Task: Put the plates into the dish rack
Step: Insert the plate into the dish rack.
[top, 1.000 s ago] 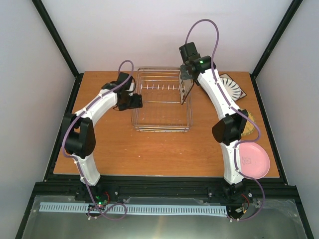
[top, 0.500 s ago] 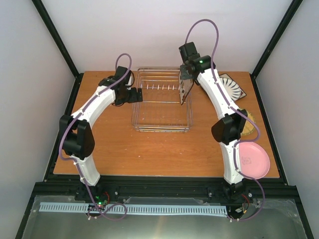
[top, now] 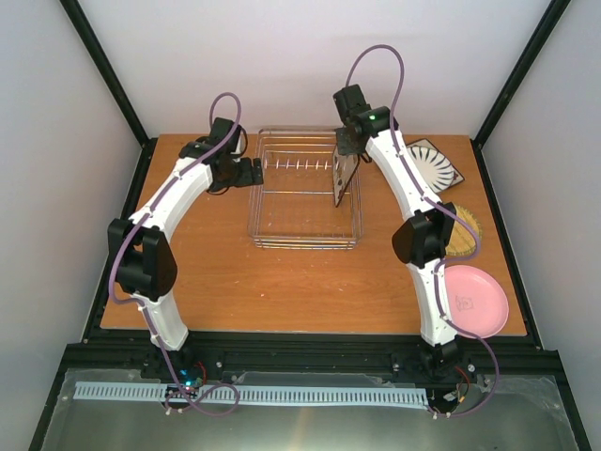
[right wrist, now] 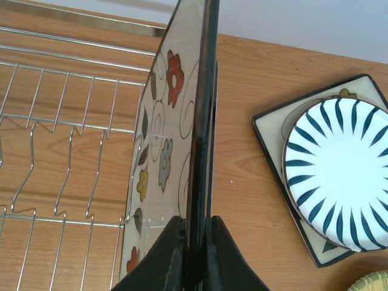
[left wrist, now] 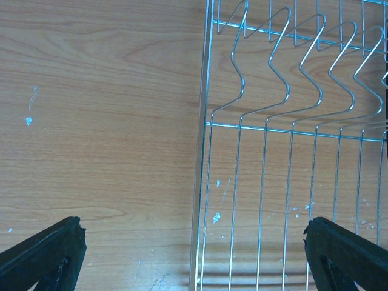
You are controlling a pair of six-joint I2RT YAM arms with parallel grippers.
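Right gripper: clenched on the rim of the square white floral plate with a dark rim.
Floral plate: held on edge inside the right end of the rectangular silver wire-mesh dish rack.
Left gripper: released, fingers wide apart astride the rack's left side wire.
Other plates: the round black-and-white striped plate on a square dark-rimmed plate, the round tan woven plate and the round pink plate lie on the wooden table, right of the rack.

Wooden tabletop: orange-brown grain, small white specks on surface. Black frame rails along edges and corners. White walls behind and both sides. Metal sheet, white slotted strip below near edge.
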